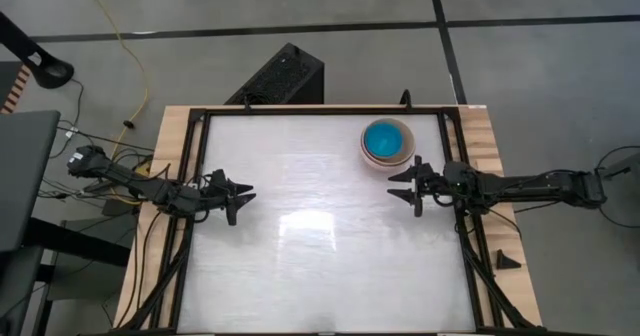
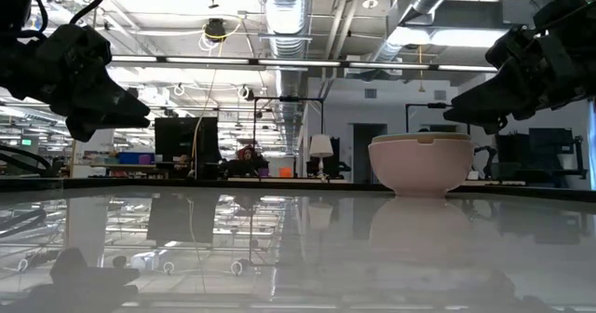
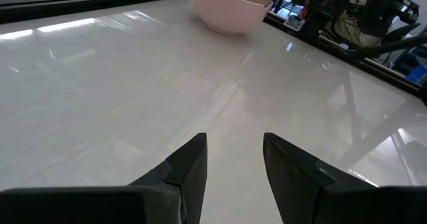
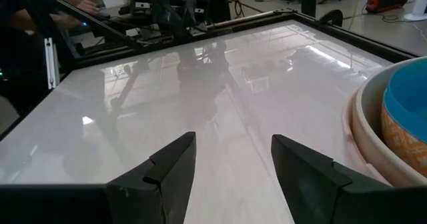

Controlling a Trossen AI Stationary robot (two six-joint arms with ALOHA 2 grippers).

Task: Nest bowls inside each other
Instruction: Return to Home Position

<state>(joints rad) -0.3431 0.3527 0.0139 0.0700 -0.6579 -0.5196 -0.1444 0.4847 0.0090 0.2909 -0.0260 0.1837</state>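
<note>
The bowls stand as one nested stack (image 1: 387, 143) at the table's far right, its bottom on the table: a salmon-pink outer bowl (image 2: 421, 169), cream and beige rims inside it (image 4: 373, 127), and a blue bowl (image 4: 410, 104) innermost on top. My left gripper (image 1: 243, 196) hovers open over the table's left side, far from the stack. My right gripper (image 1: 400, 185) hovers open just near of the stack, with nothing between its fingers (image 4: 303, 167). In the left wrist view the stack (image 3: 230, 7) sits far ahead of the open fingers (image 3: 190, 167).
A black frame (image 1: 200, 116) borders the white tabletop (image 1: 320, 246). A small black wedge (image 1: 507, 260) lies on the wooden ledge at the right. A black box (image 1: 282, 74) stands on the floor beyond the far edge. The white surface between the arms holds nothing.
</note>
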